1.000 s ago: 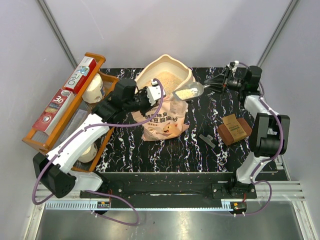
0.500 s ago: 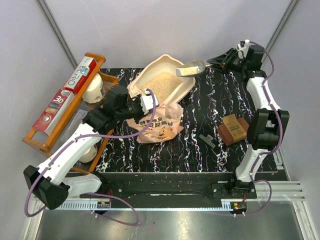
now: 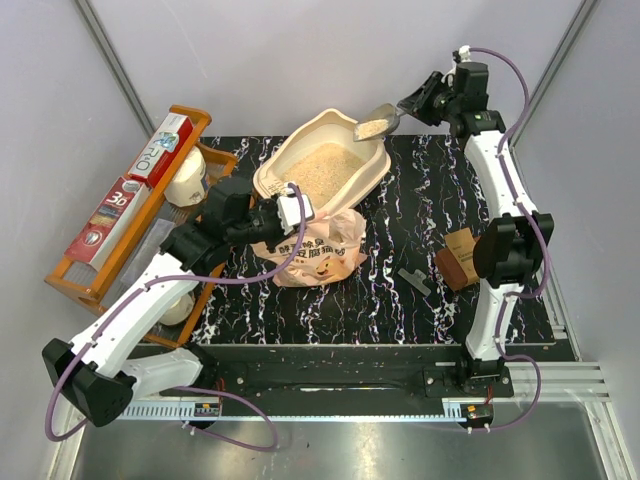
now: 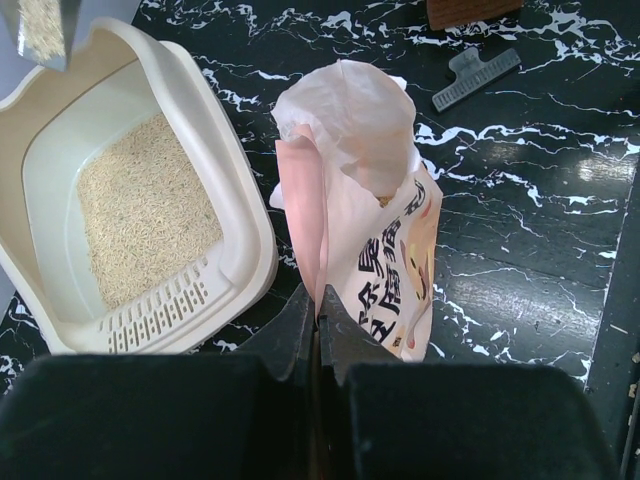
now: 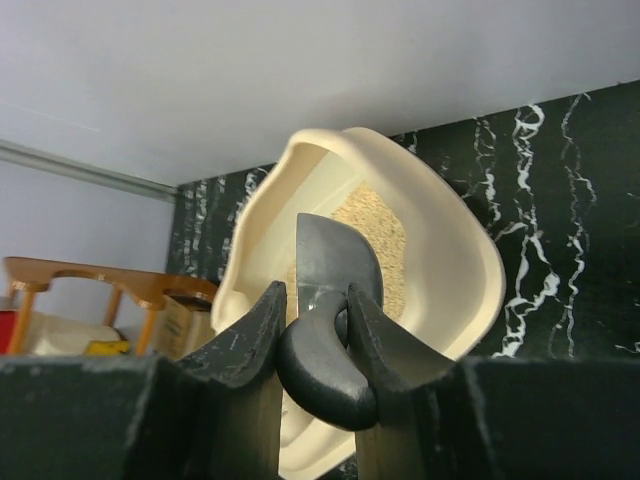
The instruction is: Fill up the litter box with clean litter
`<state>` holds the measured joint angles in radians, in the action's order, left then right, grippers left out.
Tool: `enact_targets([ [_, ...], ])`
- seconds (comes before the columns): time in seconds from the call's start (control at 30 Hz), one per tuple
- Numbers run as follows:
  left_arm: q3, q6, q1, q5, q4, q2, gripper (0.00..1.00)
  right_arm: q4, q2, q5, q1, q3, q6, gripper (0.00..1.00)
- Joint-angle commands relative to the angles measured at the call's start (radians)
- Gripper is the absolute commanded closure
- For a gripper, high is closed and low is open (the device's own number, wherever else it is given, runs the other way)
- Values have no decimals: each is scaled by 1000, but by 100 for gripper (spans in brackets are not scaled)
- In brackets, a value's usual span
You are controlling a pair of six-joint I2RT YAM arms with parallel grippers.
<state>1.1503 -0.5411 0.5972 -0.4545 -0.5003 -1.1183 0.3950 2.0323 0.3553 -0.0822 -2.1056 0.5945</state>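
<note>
Fine, loose litter (image 4: pixel 140 230) lies in the box (image 4: pixel 250 240) at the worktop's (image 3: pixel 420 210) far edge. It should spill easily, so a scoop (image 3: pixel 377 124) is the way to carry it. The right pincer (image 5: pixel 316 305), part-open, grips the loaded scoop's handle over the box's rim, and the left pincer (image 4: pixel 318 300) is pinched shut on the bag (image 4: pixel 370 200). The worktop is glossy and the walls (image 3: pixel 250 60) stand close.

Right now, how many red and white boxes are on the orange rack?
2: the far box at the rack's back end, the near box just in front of it. Others may lie hidden underneath.
</note>
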Motion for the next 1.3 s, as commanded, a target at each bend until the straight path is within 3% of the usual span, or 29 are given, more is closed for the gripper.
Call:
enact_targets([
  [0.0,-4,7,-10,-36,45,49,100,10,-6,-117,-28,-42,-123,100],
  [0.5,-17,26,-13,-52,71,51,100,-1,-60,-170,-34,-1,-246,100],
  [0.87,-24,43,-16,-56,86,51,100,-171,-191,-226,-128,156,-539,100],
  [1.07,-23,70,-14,-56,109,49,100,-182,-300,-144,-136,231,-504,100],
  [1.27,-31,110,-14,-35,144,46,100,17,-513,196,-134,334,-519,100],
])
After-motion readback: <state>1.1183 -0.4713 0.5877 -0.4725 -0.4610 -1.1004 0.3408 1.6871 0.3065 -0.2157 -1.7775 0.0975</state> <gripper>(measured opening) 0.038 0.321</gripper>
